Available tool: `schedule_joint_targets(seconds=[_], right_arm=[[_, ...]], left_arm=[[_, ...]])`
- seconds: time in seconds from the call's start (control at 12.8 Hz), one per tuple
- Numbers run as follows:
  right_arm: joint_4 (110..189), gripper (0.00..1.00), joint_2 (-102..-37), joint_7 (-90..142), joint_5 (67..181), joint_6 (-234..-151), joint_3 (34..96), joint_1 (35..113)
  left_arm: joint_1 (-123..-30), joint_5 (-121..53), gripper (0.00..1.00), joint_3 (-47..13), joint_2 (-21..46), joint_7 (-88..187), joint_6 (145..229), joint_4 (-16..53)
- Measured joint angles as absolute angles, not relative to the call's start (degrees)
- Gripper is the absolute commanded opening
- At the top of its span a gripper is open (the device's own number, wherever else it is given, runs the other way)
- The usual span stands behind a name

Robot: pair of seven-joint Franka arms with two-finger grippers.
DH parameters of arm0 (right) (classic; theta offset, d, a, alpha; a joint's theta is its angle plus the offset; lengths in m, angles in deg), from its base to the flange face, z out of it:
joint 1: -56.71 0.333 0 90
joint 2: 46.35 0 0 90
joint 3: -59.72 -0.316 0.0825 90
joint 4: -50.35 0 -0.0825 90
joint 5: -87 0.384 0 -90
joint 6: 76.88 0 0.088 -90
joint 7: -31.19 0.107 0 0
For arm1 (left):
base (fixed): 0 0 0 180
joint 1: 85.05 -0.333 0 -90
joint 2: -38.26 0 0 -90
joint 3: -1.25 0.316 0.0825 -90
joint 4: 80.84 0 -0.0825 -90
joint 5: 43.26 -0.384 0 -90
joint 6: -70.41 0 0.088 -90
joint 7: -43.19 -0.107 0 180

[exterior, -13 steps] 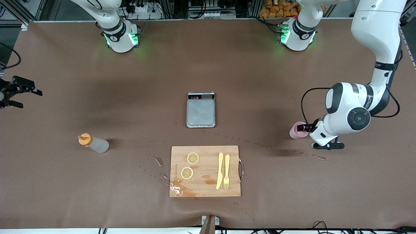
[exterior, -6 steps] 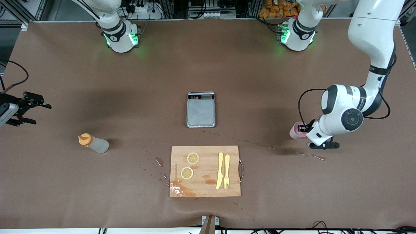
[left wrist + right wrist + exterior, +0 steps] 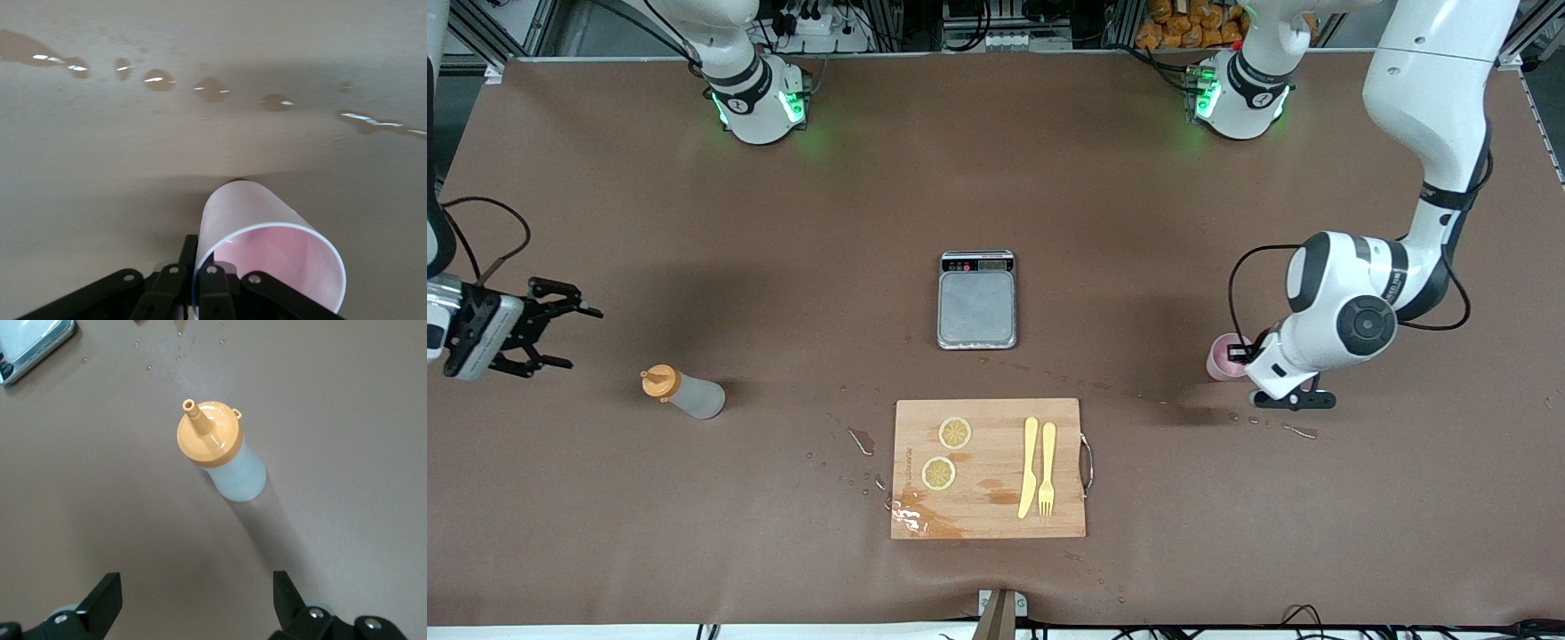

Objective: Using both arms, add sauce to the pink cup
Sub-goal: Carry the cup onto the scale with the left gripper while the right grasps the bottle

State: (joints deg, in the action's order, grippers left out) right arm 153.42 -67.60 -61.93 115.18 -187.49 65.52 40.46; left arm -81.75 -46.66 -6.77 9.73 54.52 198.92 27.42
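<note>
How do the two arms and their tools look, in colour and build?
Both arms are white, rounded shells with dark joint bands; green lights glow at each base. The left arm has a black disc on its wrist joint and a looping black cable. The right tool and left tool are black, with thin fingers; a black cable also trails by the right one.

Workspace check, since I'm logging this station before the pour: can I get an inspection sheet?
Surface: brown table mat, wet droplets near the board.
Job's things: sauce bottle stands free; pink cup held at its rim.
Clutter: scale; cutting board with two lemon slices, knife, fork.
Grippers: left gripper shut on pink cup; right gripper open, near the bottle.
Cables: black cable on left wrist.
Surroundings: arm bases, framing.
</note>
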Motion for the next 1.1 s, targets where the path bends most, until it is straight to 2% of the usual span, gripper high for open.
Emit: schedule_joint_targets(seconds=[0.47,0.78,1.1], right_arm=[[152.2,1.0,-72.64,-69.68,121.08,-190.8,65.69,40.22],[151.8,1.0,-75.55,-73.33,126.06,-193.85,65.54,40.22],[151.71,1.0,-79.87,-83.74,132.68,-194.82,65.72,40.08]], left_arm=[[-63.75,-46.55,0.0,-8.14,9.3,81.68,198.98,21.28],[-53.01,-46.53,0.0,-8.11,4.25,98.95,199.03,13.56],[-47.21,-43.53,0.0,-8.11,-0.49,105.81,199.1,7.08]])
